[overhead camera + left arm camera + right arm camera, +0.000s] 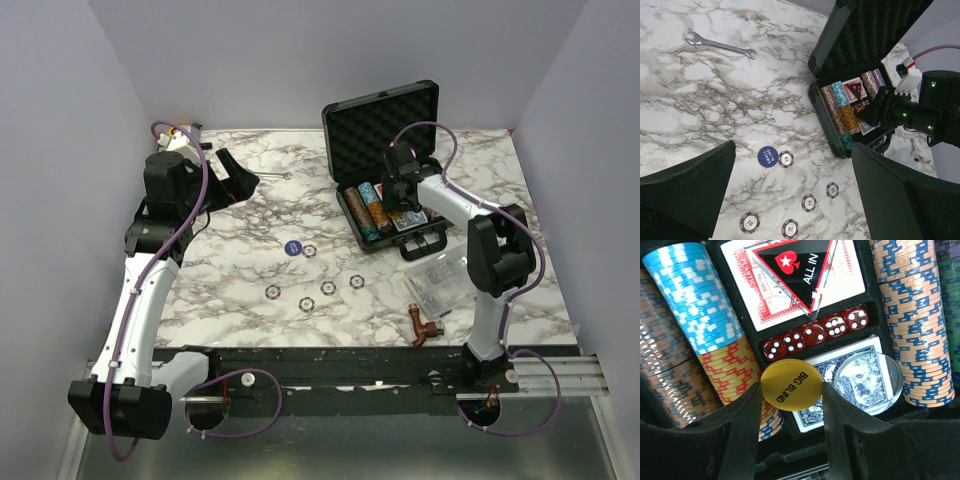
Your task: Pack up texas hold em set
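Observation:
The black briefcase (384, 125) stands open at the back right, holding rows of striped chips (700, 295), a red deck (765, 285), a blue deck (855, 382), red dice (815, 334) and a clear disc (867, 382). My right gripper (792, 386) is shut on a yellow "BIG BLIND" disc (791, 385), just above the blue deck inside the case (405, 205). My left gripper (792, 200) is open and empty, high over the table. Below it lie a blue "SMALL BLIND" disc (767, 156) and several loose chips (809, 202).
A wrench (720, 45) lies at the back of the marble table (250, 290). A clear compartment box (437, 285) and a brown pipe fitting (422, 327) sit near the right arm's base. Grey walls enclose the table.

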